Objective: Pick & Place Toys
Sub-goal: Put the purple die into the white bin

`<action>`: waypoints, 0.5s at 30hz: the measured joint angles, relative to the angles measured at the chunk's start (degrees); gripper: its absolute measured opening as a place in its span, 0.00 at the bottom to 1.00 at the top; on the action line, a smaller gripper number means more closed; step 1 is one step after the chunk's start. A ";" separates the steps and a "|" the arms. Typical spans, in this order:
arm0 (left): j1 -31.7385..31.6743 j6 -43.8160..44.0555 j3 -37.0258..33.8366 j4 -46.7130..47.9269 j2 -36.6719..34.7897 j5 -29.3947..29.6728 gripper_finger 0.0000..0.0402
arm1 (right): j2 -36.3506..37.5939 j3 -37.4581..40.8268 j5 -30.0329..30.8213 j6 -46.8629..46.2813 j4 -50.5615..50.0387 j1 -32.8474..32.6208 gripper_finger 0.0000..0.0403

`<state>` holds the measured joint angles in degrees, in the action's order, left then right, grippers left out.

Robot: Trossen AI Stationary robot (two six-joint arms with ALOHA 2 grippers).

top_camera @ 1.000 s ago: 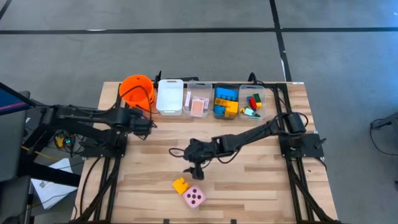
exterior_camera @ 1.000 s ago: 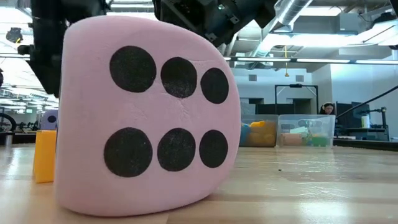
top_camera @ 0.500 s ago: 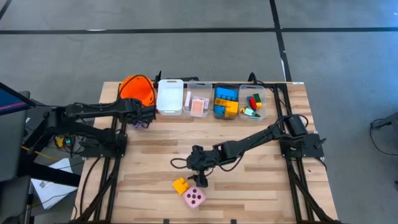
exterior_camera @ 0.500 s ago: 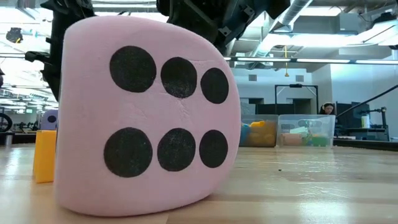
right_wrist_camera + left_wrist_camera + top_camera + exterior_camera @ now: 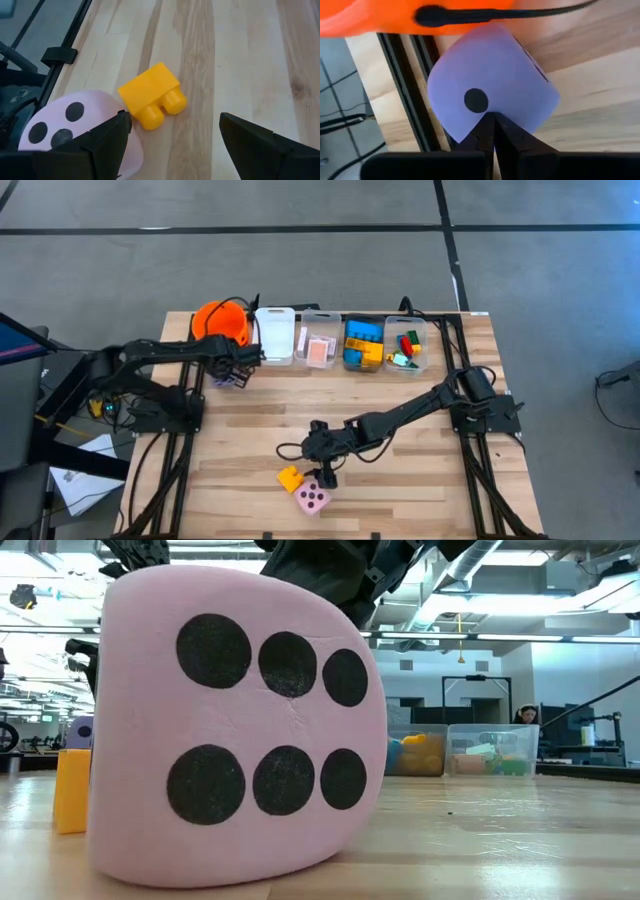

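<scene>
Left hand (image 5: 492, 131) clenched beside purple die (image 5: 492, 85), apparently not gripping; right hand (image 5: 172, 145) spread above yellow brick (image 5: 152, 100)

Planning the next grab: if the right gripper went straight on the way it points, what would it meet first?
Probably the yellow brick, lying between the open right gripper fingers' line; the pink die sits just beside it.

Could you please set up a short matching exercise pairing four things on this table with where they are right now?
Things:
1. purple die
2. yellow brick
3. pink die
4. pink-backed cards

Places:
A. in a clear bin at the back
B. beside the orange bucket, by the shut left claw
C. ahead of the open right claw
D. nearest the table's front edge

Pairs: 1-B, 2-C, 3-D, 4-A
</scene>
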<state>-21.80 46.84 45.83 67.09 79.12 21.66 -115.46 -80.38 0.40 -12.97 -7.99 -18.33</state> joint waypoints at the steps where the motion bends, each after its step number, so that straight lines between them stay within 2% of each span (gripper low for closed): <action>1: 0.52 -0.17 0.26 0.17 0.68 -0.25 0.00 | 0.00 0.00 -0.02 -0.10 0.00 0.00 0.75; 3: 1.92 -0.01 1.38 0.70 0.93 -2.07 0.01 | 0.00 0.00 0.00 -0.11 -0.20 0.00 0.75; 5: 3.72 0.40 2.59 -1.31 -0.25 -7.09 0.01 | 0.00 0.00 0.00 -0.11 -0.25 0.02 0.75; 8: 6.57 -1.23 2.63 -7.10 -3.59 -13.97 0.00 | 0.00 0.00 0.04 -0.11 -0.33 0.05 0.75; 10: 8.91 -3.73 3.18 -14.40 -7.46 -17.40 0.00 | 0.00 0.00 0.09 -0.11 -0.43 0.07 0.75; 12: 11.47 -4.48 3.11 -18.88 -9.96 -19.71 0.00 | 0.00 0.02 0.09 -0.12 -0.42 0.07 0.75; 15: 15.38 -4.58 3.14 -25.70 -15.21 -20.09 0.00 | 0.00 0.04 1.27 -0.13 -0.64 0.06 0.75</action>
<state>-6.42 42.26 48.97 41.39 63.91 1.57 -115.46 -80.34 1.68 -13.10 -8.63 -18.27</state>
